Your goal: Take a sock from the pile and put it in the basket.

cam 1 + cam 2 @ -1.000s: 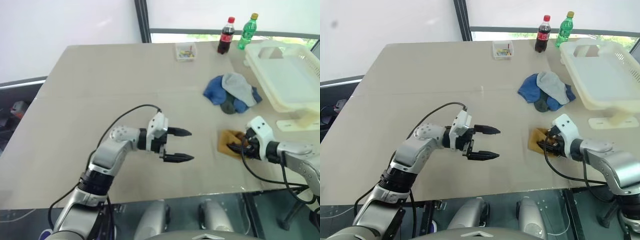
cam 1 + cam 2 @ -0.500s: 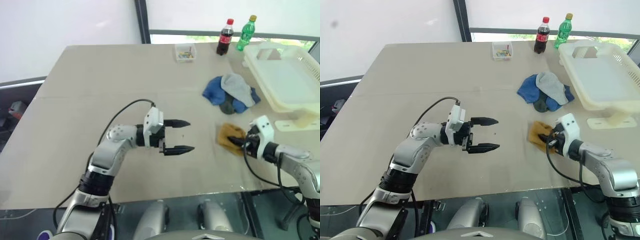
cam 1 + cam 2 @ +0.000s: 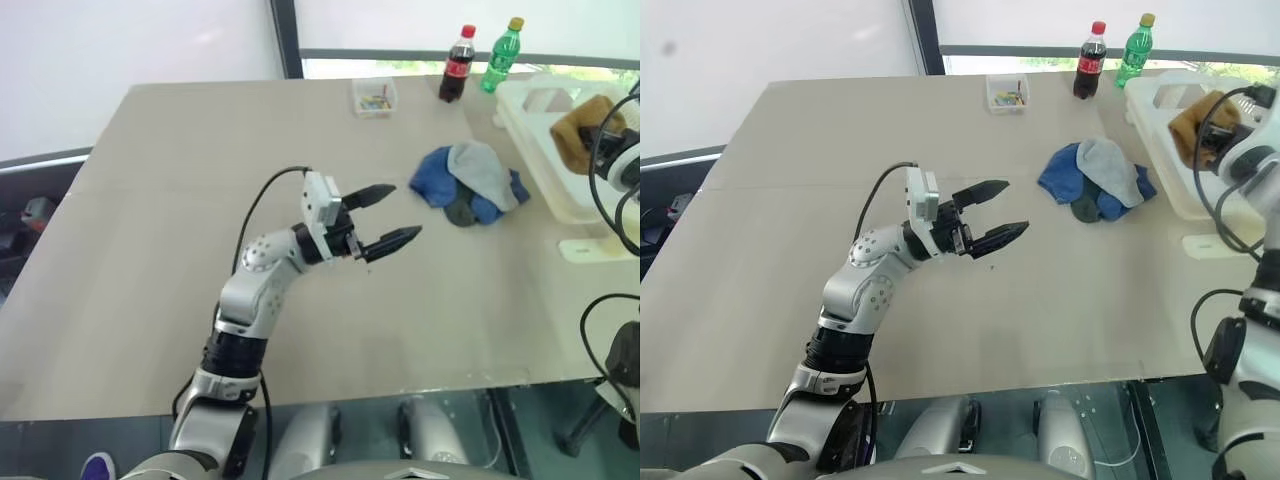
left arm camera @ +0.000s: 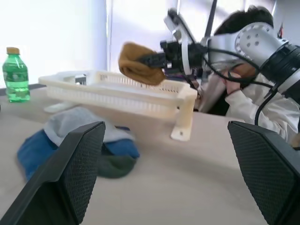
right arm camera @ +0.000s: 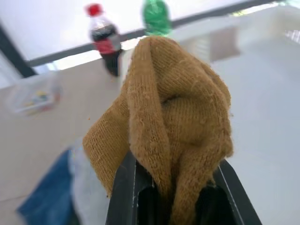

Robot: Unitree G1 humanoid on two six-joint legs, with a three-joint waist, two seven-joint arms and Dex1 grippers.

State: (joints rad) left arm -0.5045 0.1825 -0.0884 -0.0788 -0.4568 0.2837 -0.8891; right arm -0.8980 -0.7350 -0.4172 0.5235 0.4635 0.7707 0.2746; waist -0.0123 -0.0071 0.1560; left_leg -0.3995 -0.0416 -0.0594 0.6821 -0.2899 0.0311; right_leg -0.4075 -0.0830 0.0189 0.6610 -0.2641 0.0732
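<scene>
A mustard-yellow sock (image 5: 180, 117) hangs bunched in my right gripper (image 5: 174, 187), which is shut on it. Sock (image 3: 578, 128) and gripper hover over the near left part of the inside of the cream-white basket (image 3: 522, 128) at the table's right side. In the left wrist view the sock (image 4: 138, 63) sits just above the slotted basket wall (image 4: 117, 93). The pile (image 3: 468, 183) of blue, pale grey and dark socks lies on the table left of the basket. My left gripper (image 3: 402, 211) is open and empty above mid-table, pointing toward the pile.
A cola bottle (image 3: 458, 65), a green bottle (image 3: 502, 55) and a small clear box (image 3: 373, 97) stand along the far edge. A white bracket (image 3: 590, 248) lies in front of the basket. A person in a white sleeve (image 4: 243, 108) sits beyond the table.
My right gripper closed on the mustard sock, lifted it off the table and carried it up and to the right over the basket. My left gripper rose and turned toward the pile.
</scene>
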